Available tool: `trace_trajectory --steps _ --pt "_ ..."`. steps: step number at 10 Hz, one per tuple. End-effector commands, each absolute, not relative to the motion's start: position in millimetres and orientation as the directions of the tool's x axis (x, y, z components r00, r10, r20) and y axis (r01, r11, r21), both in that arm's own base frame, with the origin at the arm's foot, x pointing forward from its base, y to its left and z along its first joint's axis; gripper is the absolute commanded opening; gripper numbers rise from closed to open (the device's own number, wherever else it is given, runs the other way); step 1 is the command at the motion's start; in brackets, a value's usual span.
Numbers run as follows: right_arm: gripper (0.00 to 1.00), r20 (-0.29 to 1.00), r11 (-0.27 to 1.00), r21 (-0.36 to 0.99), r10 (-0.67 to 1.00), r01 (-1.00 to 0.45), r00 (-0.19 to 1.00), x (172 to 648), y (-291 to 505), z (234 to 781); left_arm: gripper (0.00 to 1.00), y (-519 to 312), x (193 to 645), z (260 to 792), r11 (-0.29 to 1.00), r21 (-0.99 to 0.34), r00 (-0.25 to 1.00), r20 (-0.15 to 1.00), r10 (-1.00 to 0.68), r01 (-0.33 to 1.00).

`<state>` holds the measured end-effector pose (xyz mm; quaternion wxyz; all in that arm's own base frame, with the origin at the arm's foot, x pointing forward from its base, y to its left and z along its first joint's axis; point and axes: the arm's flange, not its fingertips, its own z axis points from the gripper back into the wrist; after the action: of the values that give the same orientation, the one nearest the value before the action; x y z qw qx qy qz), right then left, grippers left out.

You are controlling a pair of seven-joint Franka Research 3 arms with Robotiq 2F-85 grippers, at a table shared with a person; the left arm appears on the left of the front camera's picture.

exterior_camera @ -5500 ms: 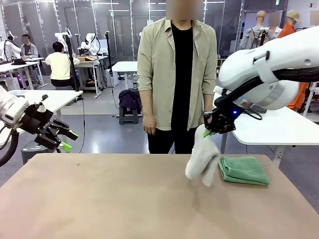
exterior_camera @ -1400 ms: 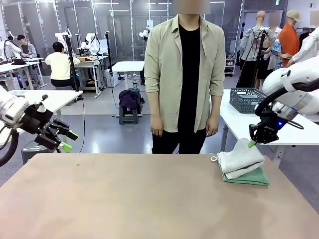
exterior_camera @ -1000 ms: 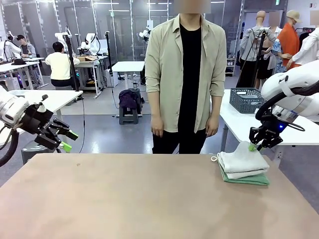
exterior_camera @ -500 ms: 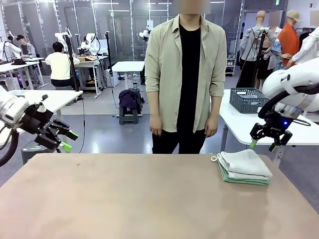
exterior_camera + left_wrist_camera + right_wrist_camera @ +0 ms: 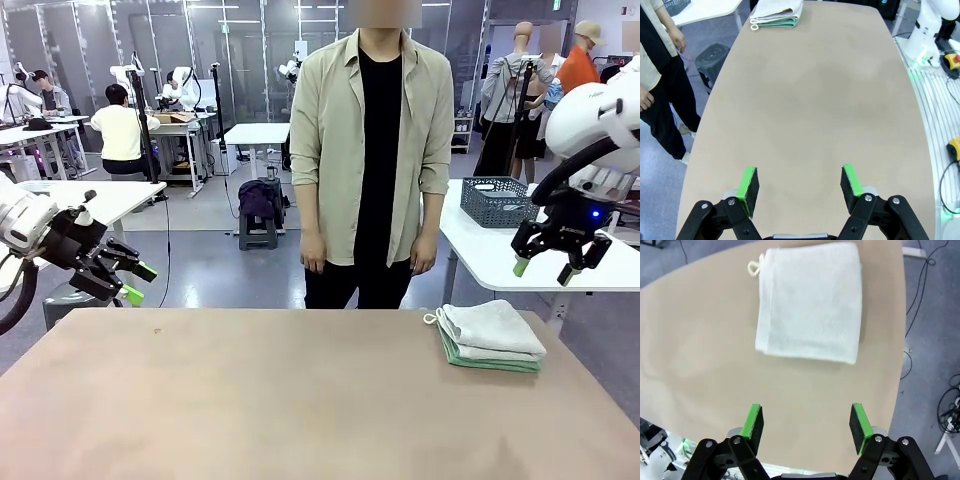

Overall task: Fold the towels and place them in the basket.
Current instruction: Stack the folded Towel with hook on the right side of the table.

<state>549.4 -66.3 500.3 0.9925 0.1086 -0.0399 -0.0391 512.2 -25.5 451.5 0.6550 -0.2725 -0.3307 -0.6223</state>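
Observation:
A folded cream-white towel [image 5: 490, 327] lies on top of a folded mint green towel [image 5: 485, 364] at the far right of the tan table [image 5: 250, 400]. My right gripper [image 5: 545, 268] hangs open and empty in the air above and to the right of the stack. From the right wrist, the white towel [image 5: 810, 302] is flat below the gripper [image 5: 806, 422], a small loop [image 5: 755, 267] at one corner. My left gripper [image 5: 125, 282] is open and empty off the table's left edge. The left wrist view has that gripper [image 5: 800, 185] over bare table, the towels [image 5: 776, 12] far off. The dark grey basket [image 5: 497, 200] stands on a white side table behind.
A person [image 5: 370, 150] stands at the far side of the table, arms down, hands empty. The white side table [image 5: 480, 250] with the basket is beyond the table's far right corner. My right arm's base [image 5: 932, 30] stands by the table's edge.
My right gripper opened, let go of the white towel, and moved to the right. The towel settled flat on the green one. The left arm stayed still.

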Motion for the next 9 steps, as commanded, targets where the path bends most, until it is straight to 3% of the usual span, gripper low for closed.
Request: trace_trajectory --steps 1,9 --pt "0.87 0.078 0.979 0.191 -0.089 0.073 0.993 524 -51 503 0.84 -27 512 453 0.086 0.052 0.015 0.771 -0.637 0.995" --pt "0.87 0.072 0.978 0.210 -0.029 0.013 0.997 501 -47 515 0.84 -27 512 453 0.086 0.052 0.015 0.771 -0.637 0.995"
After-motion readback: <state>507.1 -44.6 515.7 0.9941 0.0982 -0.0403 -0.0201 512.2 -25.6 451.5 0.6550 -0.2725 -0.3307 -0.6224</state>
